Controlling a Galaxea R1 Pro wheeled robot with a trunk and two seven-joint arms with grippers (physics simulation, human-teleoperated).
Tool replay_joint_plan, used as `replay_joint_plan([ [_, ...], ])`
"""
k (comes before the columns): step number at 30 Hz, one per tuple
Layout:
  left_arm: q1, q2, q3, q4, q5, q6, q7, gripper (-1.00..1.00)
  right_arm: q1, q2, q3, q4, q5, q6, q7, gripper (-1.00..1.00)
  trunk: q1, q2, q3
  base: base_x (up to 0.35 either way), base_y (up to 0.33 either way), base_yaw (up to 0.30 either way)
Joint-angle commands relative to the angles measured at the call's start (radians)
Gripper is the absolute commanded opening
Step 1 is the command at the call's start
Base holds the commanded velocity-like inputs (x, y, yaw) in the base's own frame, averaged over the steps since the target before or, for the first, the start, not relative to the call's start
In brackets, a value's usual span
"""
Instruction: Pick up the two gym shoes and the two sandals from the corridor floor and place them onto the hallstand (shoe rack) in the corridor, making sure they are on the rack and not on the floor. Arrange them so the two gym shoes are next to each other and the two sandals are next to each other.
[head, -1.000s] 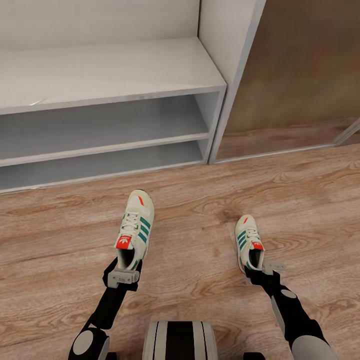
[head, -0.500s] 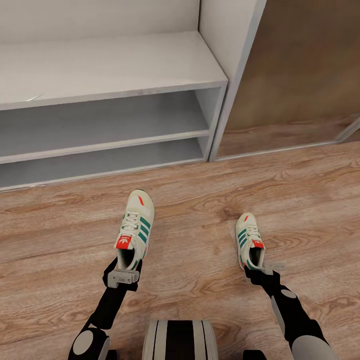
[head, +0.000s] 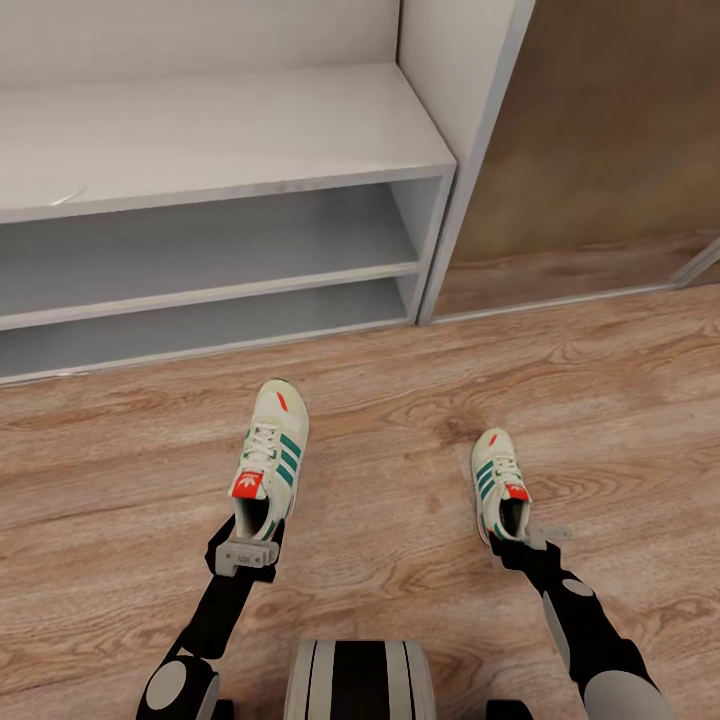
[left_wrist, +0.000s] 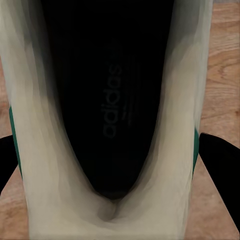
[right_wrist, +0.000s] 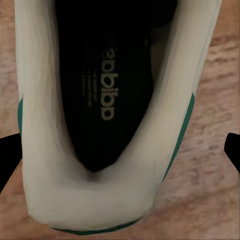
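Observation:
Two off-white gym shoes with green stripes are in front of the hallstand (head: 230, 130). The left gym shoe (head: 272, 455) points at the rack, and my left gripper (head: 248, 540) is shut on its heel; the black fingers (left_wrist: 220, 170) press both sides of the heel (left_wrist: 60, 200). I cannot tell whether this shoe is off the corridor floor (head: 390, 480). The right gym shoe (head: 497, 480) lies on the planks. My right gripper (head: 520, 542) is open around its heel (right_wrist: 90, 200), with one finger (right_wrist: 232, 150) clear of the side. The sandals are out of view.
The hallstand's wide grey bench top sits over two low shelf slots (head: 220, 250), ending at a tall side panel (head: 450, 200). A brown wall (head: 600, 150) with a floor rail lies right of it. My base (head: 360, 680) shows at the bottom.
The whole view has shifted slightly, so the rack sits a little higher in the picture. The right shoe's heel has hardly moved. Both grippers stay at the heels.

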Motion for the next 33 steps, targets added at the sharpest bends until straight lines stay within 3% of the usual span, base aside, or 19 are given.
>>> replay_joint_plan([
  [1,0.000,-0.001,0.002,0.000,-0.006,-0.003,-0.002,-1.00,-0.001,0.001,-0.006,-0.002,0.010,0.002,0.008,1.00,0.000,0.000,-0.001,0.088,0.000,0.000],
  [14,0.000,-0.001,0.001,0.002,-0.006,-0.003,-0.001,-1.00,-0.001,0.000,-0.006,-0.002,0.010,0.002,0.008,1.00,0.000,0.000,-0.001,0.018,0.000,0.000],
  [15,0.000,-0.001,0.001,0.002,-0.006,-0.003,-0.001,-1.00,-0.001,0.000,-0.006,-0.002,0.010,0.002,0.008,-1.00,0.000,0.000,-0.001,0.002,0.000,0.000],
  [33,0.000,-0.001,0.001,0.001,-0.006,-0.004,-0.002,-1.00,-0.001,-0.001,-0.006,-0.001,0.010,0.002,0.008,-1.00,0.000,0.000,-0.001,0.000,0.000,0.000],
])
